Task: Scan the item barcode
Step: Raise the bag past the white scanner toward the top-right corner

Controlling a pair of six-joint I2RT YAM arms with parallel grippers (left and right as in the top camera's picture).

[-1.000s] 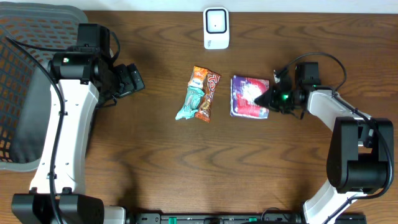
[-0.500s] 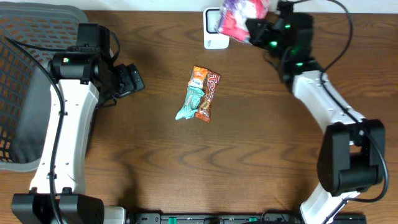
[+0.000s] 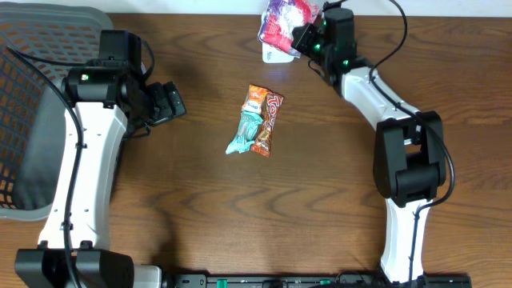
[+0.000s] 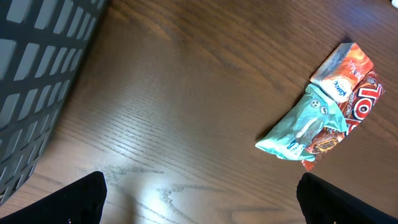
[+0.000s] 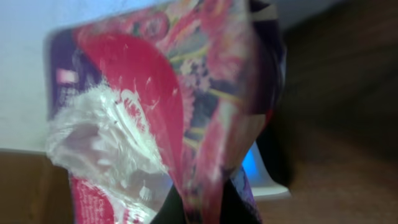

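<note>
A pink and purple snack packet hangs at the far middle of the table, held above the white barcode scanner. My right gripper is shut on the packet's edge. In the right wrist view the crumpled packet fills the frame, pinched at my right gripper. Behind it a corner of the scanner shows a blue glow. No barcode can be made out. My left gripper hovers over the left of the table, open and holding nothing.
Three other snack packets, one teal, one orange and one brown, lie overlapping mid-table; the left wrist view shows them ahead to the right. A dark mesh basket stands at the left edge, its wall close to my left gripper.
My right gripper has lifted the pink packet from the table right of centre and carried it back and left over the scanner. The left arm has not moved.
</note>
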